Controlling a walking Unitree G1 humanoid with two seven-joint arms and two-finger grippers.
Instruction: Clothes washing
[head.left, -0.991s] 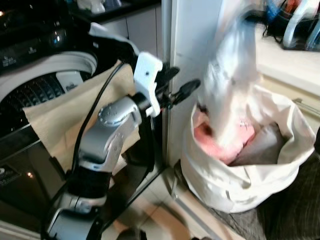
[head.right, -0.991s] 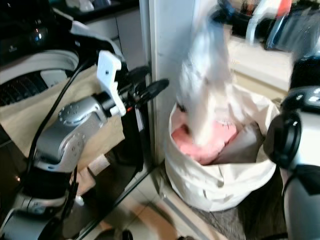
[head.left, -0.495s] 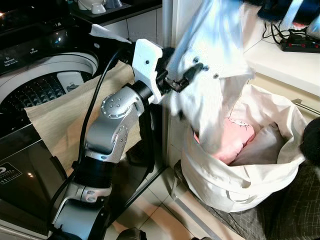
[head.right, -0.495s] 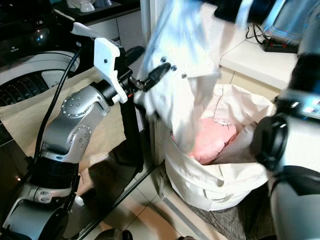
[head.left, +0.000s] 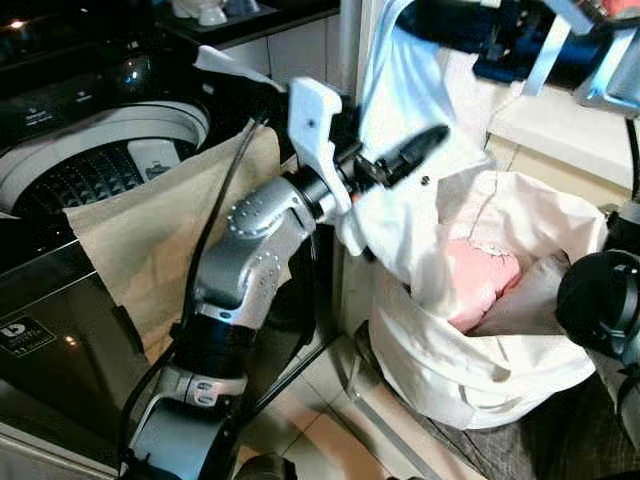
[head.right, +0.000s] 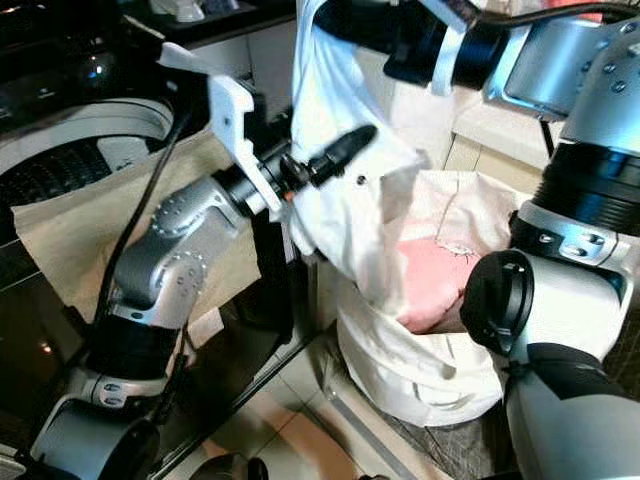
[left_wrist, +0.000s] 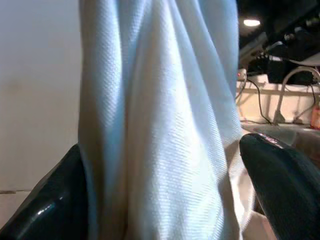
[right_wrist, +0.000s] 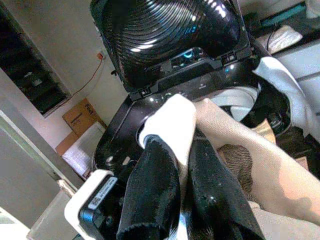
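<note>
A white shirt (head.left: 420, 215) hangs above the cream laundry bag (head.left: 470, 370), its lower hem still in the bag's mouth. My right gripper (head.right: 330, 15) is shut on the shirt's top, high up; in the right wrist view its fingers (right_wrist: 150, 195) pinch the white cloth (right_wrist: 167, 117). My left gripper (head.left: 395, 150) is open at the shirt's middle. One of its fingers (left_wrist: 285, 180) shows on each side of the shirt (left_wrist: 160, 125). A pink garment (head.left: 480, 280) and a grey one (head.left: 525, 305) lie in the bag. The top-load washer (head.left: 100, 160) stands open to my left.
A beige cloth (head.left: 150, 230) is draped over the washer's front rim. A white cabinet panel (head.left: 350, 40) stands between the washer and the bag. A counter (head.left: 560, 115) with cables is behind the bag. A dark mat (head.left: 560, 440) and tiled floor (head.left: 330, 430) lie below.
My right gripper has lifted the shirt a little and carried it left. The cloth now hangs between my left gripper's fingers. The camera shifted slightly.
</note>
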